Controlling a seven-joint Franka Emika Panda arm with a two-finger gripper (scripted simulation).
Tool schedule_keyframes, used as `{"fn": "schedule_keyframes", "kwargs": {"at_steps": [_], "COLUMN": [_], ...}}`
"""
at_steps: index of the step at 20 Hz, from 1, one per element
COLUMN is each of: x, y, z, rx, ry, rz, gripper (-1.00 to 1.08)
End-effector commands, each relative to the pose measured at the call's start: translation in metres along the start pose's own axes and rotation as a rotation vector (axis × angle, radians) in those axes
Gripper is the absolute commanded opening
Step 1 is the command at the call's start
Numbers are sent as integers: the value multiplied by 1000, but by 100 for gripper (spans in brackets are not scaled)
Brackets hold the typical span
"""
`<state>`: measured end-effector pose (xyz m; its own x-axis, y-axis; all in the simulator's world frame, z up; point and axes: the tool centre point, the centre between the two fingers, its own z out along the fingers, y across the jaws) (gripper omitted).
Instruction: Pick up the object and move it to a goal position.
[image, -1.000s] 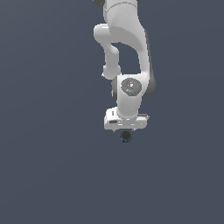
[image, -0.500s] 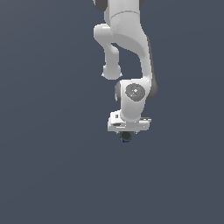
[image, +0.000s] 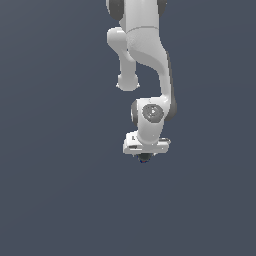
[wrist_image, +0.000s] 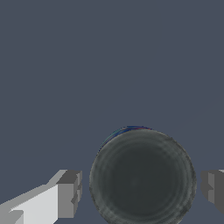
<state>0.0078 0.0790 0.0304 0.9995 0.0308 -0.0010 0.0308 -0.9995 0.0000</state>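
Note:
The object is a tiny dark round can. In the exterior view, the can (image: 145, 158) peeks out just under the white hand. In the wrist view, the can (wrist_image: 142, 177) shows its grey round top with a blue and red edge. My gripper (image: 145, 152) hangs straight over it. In the wrist view, my gripper (wrist_image: 141, 189) straddles the can, with one finger (wrist_image: 69, 192) on one side and the other finger (wrist_image: 212, 186) on the opposite side. A gap shows between each finger and the can. The jaws are open and do not touch it.
A plain dark grey-blue surface (image: 60, 200) fills both views. No other objects, containers or edges show. The white arm (image: 145, 60) comes in from the top of the exterior view.
The arm has bent further and the hand has come down slightly over the can. The can has stayed in place.

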Motion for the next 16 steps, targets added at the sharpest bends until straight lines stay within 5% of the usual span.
{"fn": "schedule_keyframes", "kwargs": {"at_steps": [1, 6, 7, 16], "x": [0, 1, 1, 1], "y": [0, 0, 0, 0], "z": [10, 17, 17, 17], "rx": [0, 0, 0, 0], "ry": [0, 1, 1, 1], "rz": [0, 1, 1, 1], "gripper": [100, 100, -100, -100]}}
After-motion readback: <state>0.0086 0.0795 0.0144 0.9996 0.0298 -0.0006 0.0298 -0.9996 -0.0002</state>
